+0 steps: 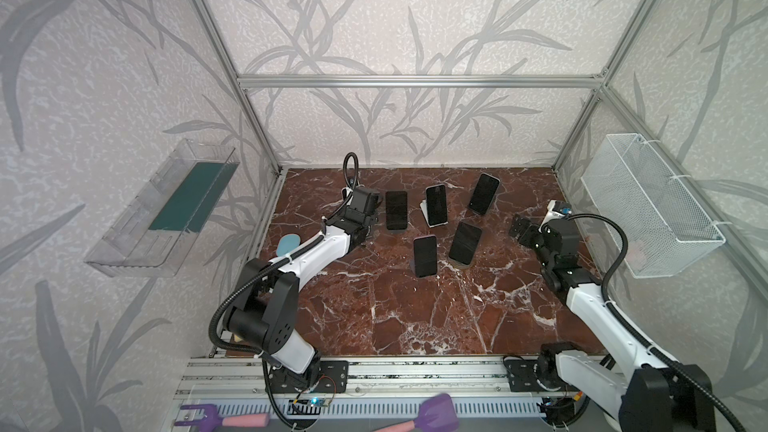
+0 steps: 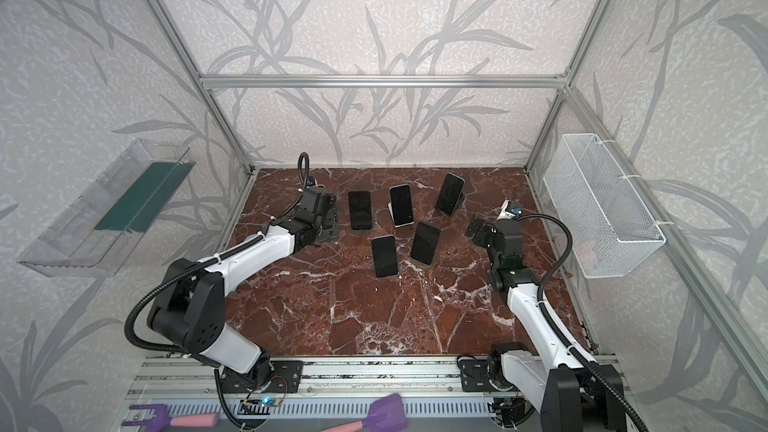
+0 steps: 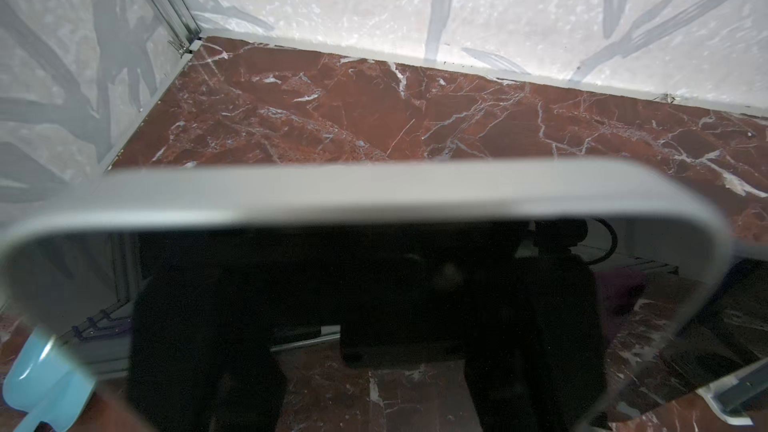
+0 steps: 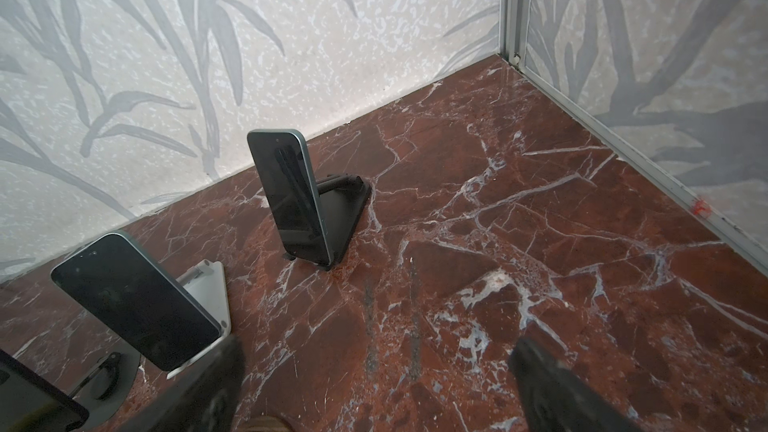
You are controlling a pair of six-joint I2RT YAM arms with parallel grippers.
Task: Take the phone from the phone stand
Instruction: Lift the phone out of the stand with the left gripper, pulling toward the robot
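Note:
A silver-edged phone [image 3: 374,193] fills the left wrist view, its dark screen mirroring the arm and the front rail. My left gripper [image 3: 370,367] is shut on the phone, with a dark finger [image 3: 208,367] at each long side. In both top views the left gripper [image 1: 366,222] [image 2: 326,226] hides that phone and whatever phone stand is under it. My right gripper [image 1: 519,231] [image 4: 376,351] hangs open over bare marble at the right, with nothing between its fingers.
Several more phones stand mid-table: one [image 1: 396,209] beside the left gripper, one on a white stand [image 4: 212,284], one on a black stand [image 4: 345,201]. A wire basket [image 1: 648,201] hangs on the right wall and a clear tray [image 1: 166,209] on the left wall.

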